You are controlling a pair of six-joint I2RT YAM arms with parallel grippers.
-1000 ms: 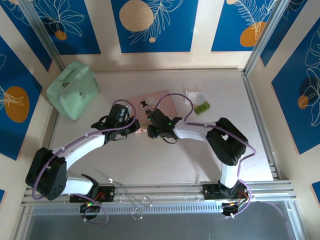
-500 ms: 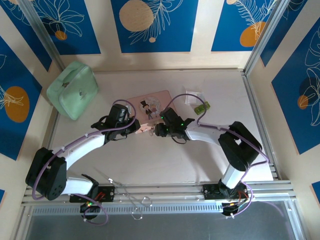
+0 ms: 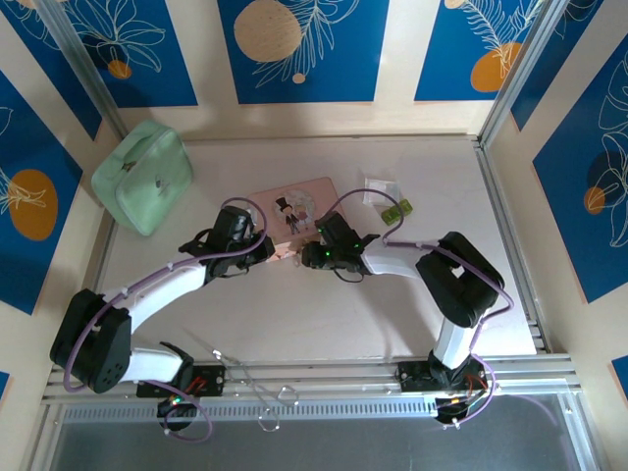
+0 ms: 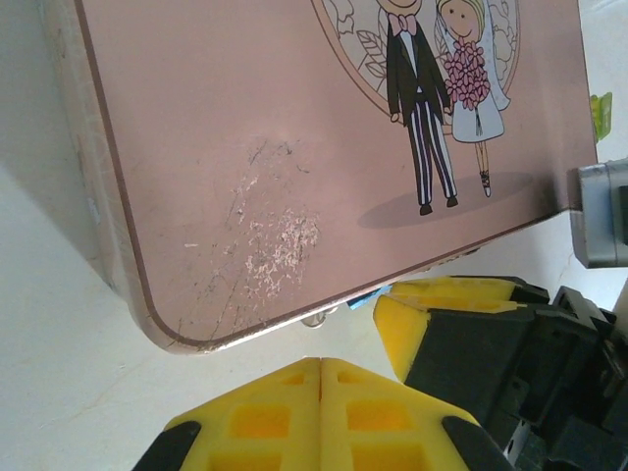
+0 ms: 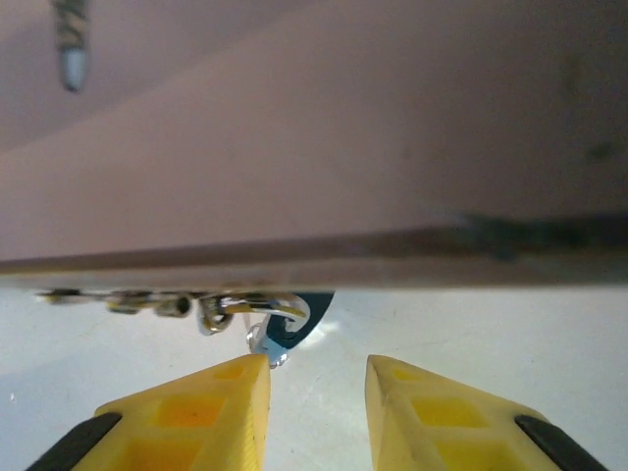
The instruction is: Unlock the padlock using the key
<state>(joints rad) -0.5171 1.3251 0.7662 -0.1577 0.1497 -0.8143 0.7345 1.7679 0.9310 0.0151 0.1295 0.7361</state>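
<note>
- My left gripper [image 4: 321, 368]: yellow fingers pressed together, no gap. Nothing shows between them.
- My right gripper [image 5: 316, 378]: fingers apart, with bare white table [image 3: 392, 314] in the gap.
- Padlock [image 5: 297, 320]: blue body hangs under the near edge of the pink tin box [image 3: 319, 191], just beyond my right fingertips and closer to the left-hand finger than the other.
- A silvery bit [image 5: 267, 345] touches the padlock's lower edge. Too blurred to tell what it is.
- The box's metal clasp [image 5: 128, 299] runs along the same edge, left of the padlock.
- In the left wrist view a blue sliver peeks from under the box edge, just beside my right gripper's yellow finger.
- The two grippers sit nearly tip to tip at the box's near edge, so it is tight there.
- Open room: bare table on the near side of the box, toward my bases.
- Green pouch [image 3: 143, 177] sits far left, well apart.
- Small green item [image 3: 397, 209] lies right of the box, near it but apart.
</note>
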